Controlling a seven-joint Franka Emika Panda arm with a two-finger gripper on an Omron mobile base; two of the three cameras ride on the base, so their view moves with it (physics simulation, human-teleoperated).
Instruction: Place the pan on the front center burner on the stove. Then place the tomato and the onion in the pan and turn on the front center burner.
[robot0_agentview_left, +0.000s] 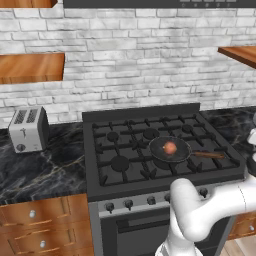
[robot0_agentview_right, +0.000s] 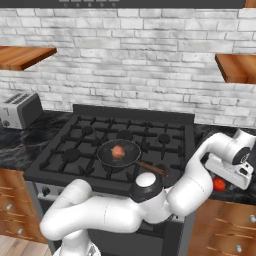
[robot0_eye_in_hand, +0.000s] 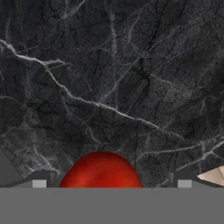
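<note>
The round, shallow dark grey frying pan (robot0_agentview_left: 170, 149) with its straight brown wooden handle already sits on the black six-burner gas stove (robot0_agentview_left: 125, 170), over the front center burner (robot0_agentview_left: 162, 161), handle pointing right. Inside it lies the small pale pinkish-tan onion (robot0_agentview_left: 170, 147), roughly in the middle of the pan. So two steps look done.

The small glossy bright red tomato (robot0_agentview_right: 219, 184) is still out of the pan: it rests on the dark veined marble bench (robot0_agentview_right: 220, 135) to the right of the stove, near the bench's front edge. The white arm reaches over there, and the gripper (robot0_agentview_right: 235, 175) hangs just above the tomato with its jaws spread fully wide and the tomato between them, not yet gripped. In the hand view the tomato (robot0_eye_in_hand: 101, 170) sits low, about centred between the two finger tips, so a grasp seems close.

Left to do, as I judge it: pick up the tomato, carry it left into the pan beside the onion, then turn the front center burner's knob among the row of small knobs (robot0_agentview_left: 128, 203) on the steel front.

Nothing lies between tomato and pan except the pan's handle, which the carry should clear. A silver toaster (robot0_agentview_left: 28, 130) stands far left, well out of the way.
</note>
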